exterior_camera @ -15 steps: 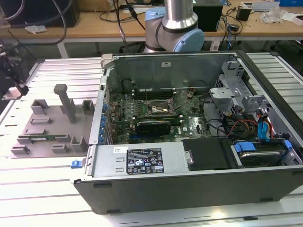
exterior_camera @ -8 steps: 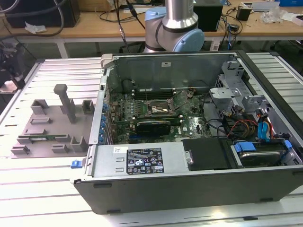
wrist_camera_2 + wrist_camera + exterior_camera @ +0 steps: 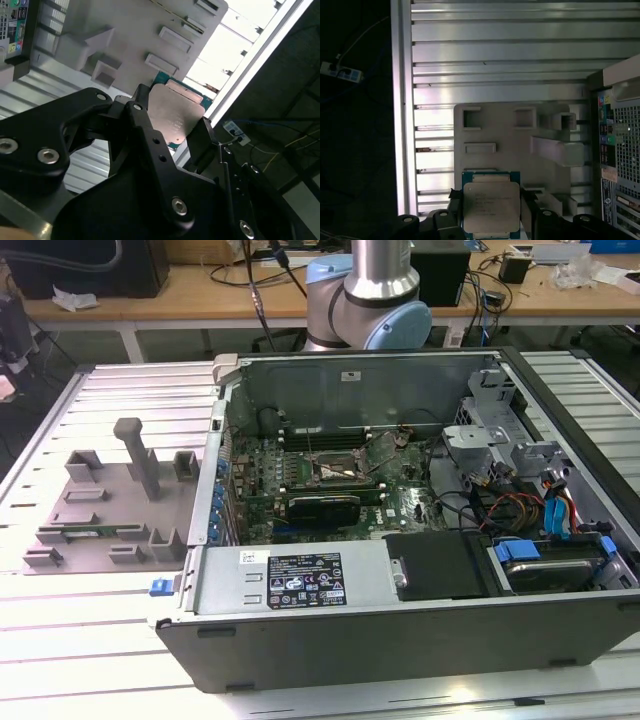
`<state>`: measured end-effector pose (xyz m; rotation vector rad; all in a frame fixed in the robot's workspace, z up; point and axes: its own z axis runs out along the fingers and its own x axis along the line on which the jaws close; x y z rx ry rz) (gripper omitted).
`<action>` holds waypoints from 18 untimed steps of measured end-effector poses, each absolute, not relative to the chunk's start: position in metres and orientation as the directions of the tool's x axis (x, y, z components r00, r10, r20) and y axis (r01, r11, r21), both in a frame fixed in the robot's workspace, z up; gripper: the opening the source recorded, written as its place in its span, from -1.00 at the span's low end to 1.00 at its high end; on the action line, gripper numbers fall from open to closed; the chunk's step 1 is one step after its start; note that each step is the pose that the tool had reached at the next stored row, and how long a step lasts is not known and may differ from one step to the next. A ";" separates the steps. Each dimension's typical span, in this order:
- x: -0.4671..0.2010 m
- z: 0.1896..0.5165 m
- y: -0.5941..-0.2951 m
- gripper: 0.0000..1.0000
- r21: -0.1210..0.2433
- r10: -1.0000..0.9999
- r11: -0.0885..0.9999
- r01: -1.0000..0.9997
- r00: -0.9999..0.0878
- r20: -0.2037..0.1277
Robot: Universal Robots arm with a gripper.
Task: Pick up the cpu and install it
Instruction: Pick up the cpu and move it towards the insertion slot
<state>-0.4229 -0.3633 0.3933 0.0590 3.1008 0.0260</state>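
Observation:
The cpu [image 3: 490, 200] is a flat square chip with a shiny silver top and a thin blue-green rim. My gripper [image 3: 491, 214] is shut on it, with a black finger against each of two opposite edges. In the second wrist view the cpu [image 3: 175, 117] sits the same way between the fingers [image 3: 141, 117] of the gripper [image 3: 172, 131]. It hangs in the air above the grey plastic fixture [image 3: 520, 140] on the slatted table. In the exterior view the dark socket [image 3: 335, 472] with its metal frame lies on the motherboard inside the open computer case [image 3: 400, 590].
The grey fixture [image 3: 110, 500] with its upright blocks stands on the slatted metal table [image 3: 90, 640], at the exterior view's left of the case. The arm [image 3: 385, 280] rises behind the case. Drive cages and cables [image 3: 540, 510] fill the case's right part. The table edge [image 3: 402, 125] runs beside the fixture.

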 end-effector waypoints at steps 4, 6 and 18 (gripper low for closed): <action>-0.423 0.404 -0.362 0.09 0.017 0.038 0.999 0.038 -0.998 -0.040; -0.423 0.410 -0.362 0.09 0.018 0.038 0.999 0.038 -0.998 -0.040; -0.423 0.434 -0.361 0.09 0.018 0.038 0.999 0.038 -0.998 -0.040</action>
